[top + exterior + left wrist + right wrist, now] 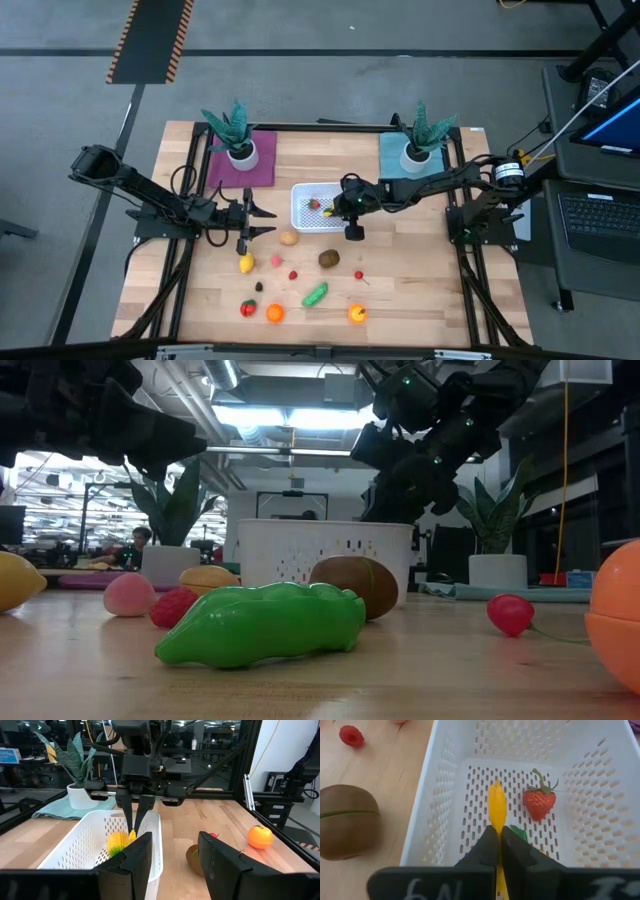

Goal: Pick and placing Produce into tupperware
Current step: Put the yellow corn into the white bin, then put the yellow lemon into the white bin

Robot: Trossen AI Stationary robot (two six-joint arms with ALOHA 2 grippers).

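Two arms work over the table (400,290), with the white container (303,197) as reference. Right gripper (499,836) hangs directly over the container, jaws clamped on a thin yellow piece (496,810). Left gripper (262,221) waits just beside the container, jaws partly apart and empty. A strawberry (538,802) lies inside the container. A kiwi (346,821) and green pod (316,294) sit outside it.
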